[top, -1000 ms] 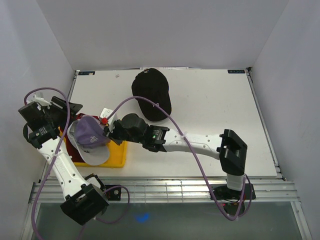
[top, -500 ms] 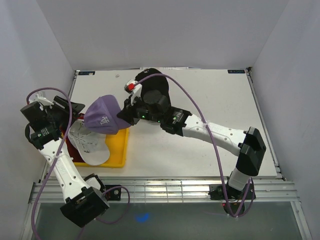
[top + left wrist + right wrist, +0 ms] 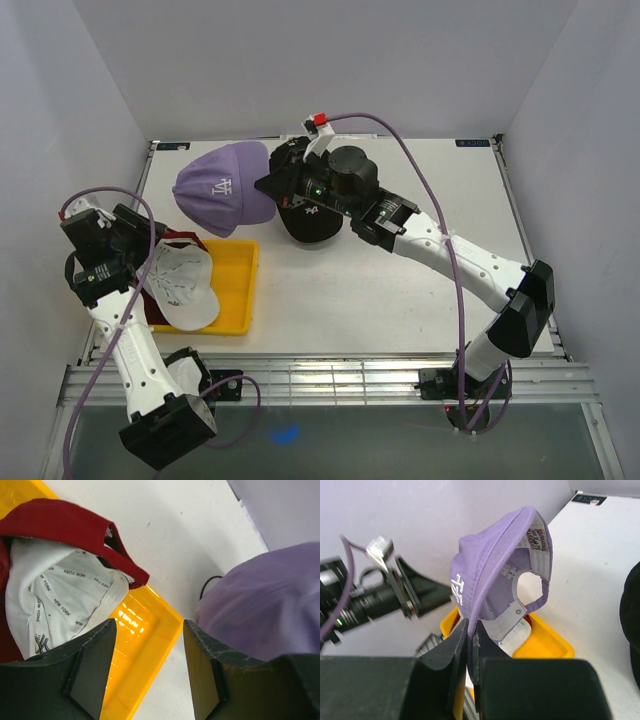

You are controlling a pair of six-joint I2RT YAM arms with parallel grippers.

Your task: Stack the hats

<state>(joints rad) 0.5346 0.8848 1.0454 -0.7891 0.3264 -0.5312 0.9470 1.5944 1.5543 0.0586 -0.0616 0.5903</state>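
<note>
R claw (image 3: pixel 470 628) clamped on lavender fabric cap (image 3: pixel 222 188) brim, near black fabric cap (image 3: pixel 312 228); L claw (image 3: pixel 150 627) open over yellow rectangular tray (image 3: pixel 238 296).

right tool (image 3: pixel 469 630) pinched closed, reaching forward; left tool (image 3: pixel 150 635) spread wide.

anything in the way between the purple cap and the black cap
Nothing visible but the right tool. The purple cap hangs from the right tool, shut on it, just left of the black cap, with only the tool's fingers between them. From above, the right arm itself covers part of the black cap.
</note>
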